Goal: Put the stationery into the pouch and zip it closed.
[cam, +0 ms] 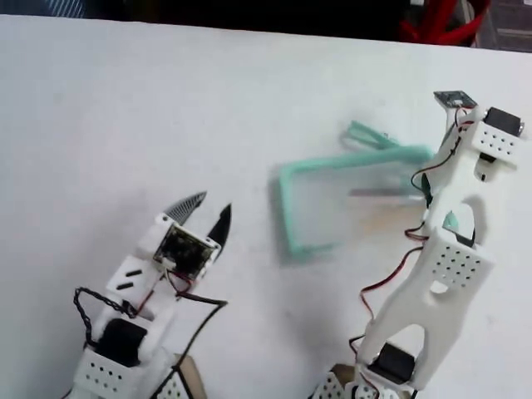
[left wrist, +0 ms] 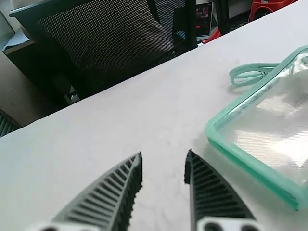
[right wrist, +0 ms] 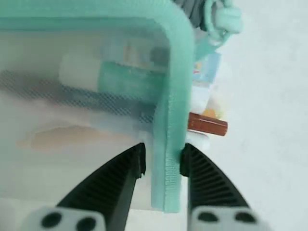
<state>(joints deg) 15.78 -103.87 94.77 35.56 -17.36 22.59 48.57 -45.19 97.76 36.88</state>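
Note:
A translucent pouch (cam: 349, 204) with a teal border lies flat in the middle of the table. Its teal loop (cam: 366, 135) trails off the far side. My right gripper (right wrist: 162, 149) is at the pouch's right end, with its fingers open over the teal edge (right wrist: 166, 120). Inside the pouch (right wrist: 96, 125) lie a white and teal stick (right wrist: 110, 77), a dark pen (right wrist: 38, 86) and a beige item. A brown piece (right wrist: 208, 124) pokes out past the edge near the zip pull (right wrist: 224, 17). My left gripper (cam: 212, 204) (left wrist: 163, 155) stands open on bare table, left of the pouch (left wrist: 269, 130).
The white table (cam: 125, 108) runs wide to the left and behind the pouch. A black mesh chair (left wrist: 106, 33) stands beyond the far table edge, and something red (cam: 440, 21) sits past the far right corner. The right arm's body (cam: 445, 258) stands beside the pouch's right end.

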